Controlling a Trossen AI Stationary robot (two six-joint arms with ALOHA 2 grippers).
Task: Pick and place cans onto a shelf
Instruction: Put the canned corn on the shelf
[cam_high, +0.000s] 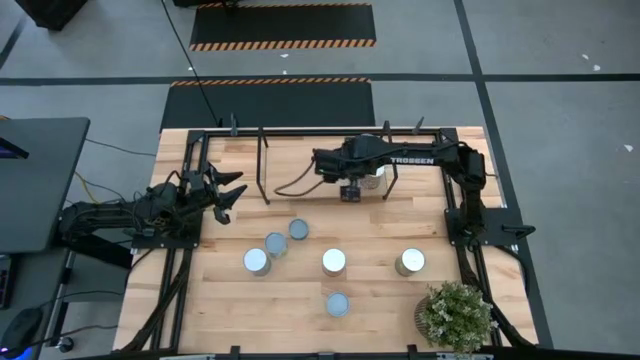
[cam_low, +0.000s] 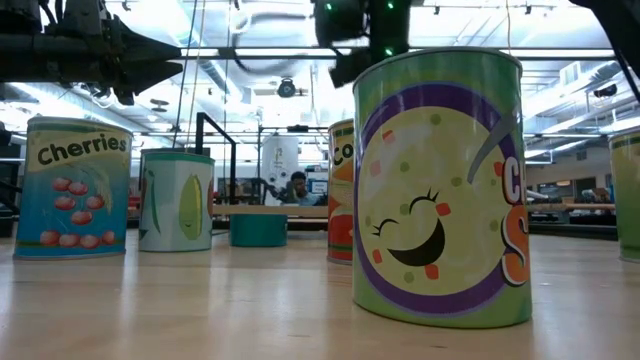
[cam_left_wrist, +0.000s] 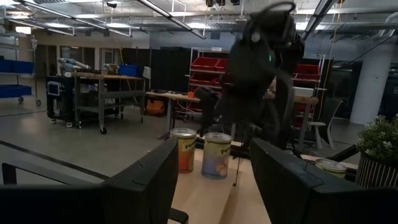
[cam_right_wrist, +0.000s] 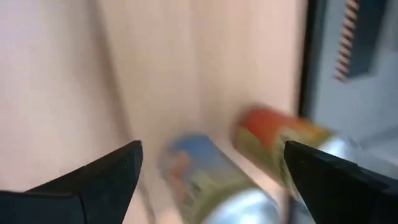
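Note:
Several cans stand upright on the table: silver-topped ones (cam_high: 334, 261) (cam_high: 410, 262) (cam_high: 257, 261) and bluish-topped ones (cam_high: 298, 229) (cam_high: 276, 244) (cam_high: 338, 303). The shelf (cam_high: 290, 150), framed by black rods, lies along the far edge. Two cans stand on it, partly under my right arm. My right gripper (cam_high: 350, 191) hangs open above the shelf. Its wrist view (cam_right_wrist: 211, 152) shows a blue-labelled can (cam_right_wrist: 199, 177) and an orange-and-green one (cam_right_wrist: 280, 143) below and beyond the fingers. My left gripper (cam_high: 232, 195) waits open and empty at the table's left (cam_left_wrist: 214, 149).
A potted plant (cam_high: 455, 315) stands at the near right corner. The shelf's upright posts (cam_high: 262, 165) and black rods (cam_right_wrist: 305, 62) stand close to my right gripper. The wood between the can group and the shelf is bare. Room furniture shows beyond the table.

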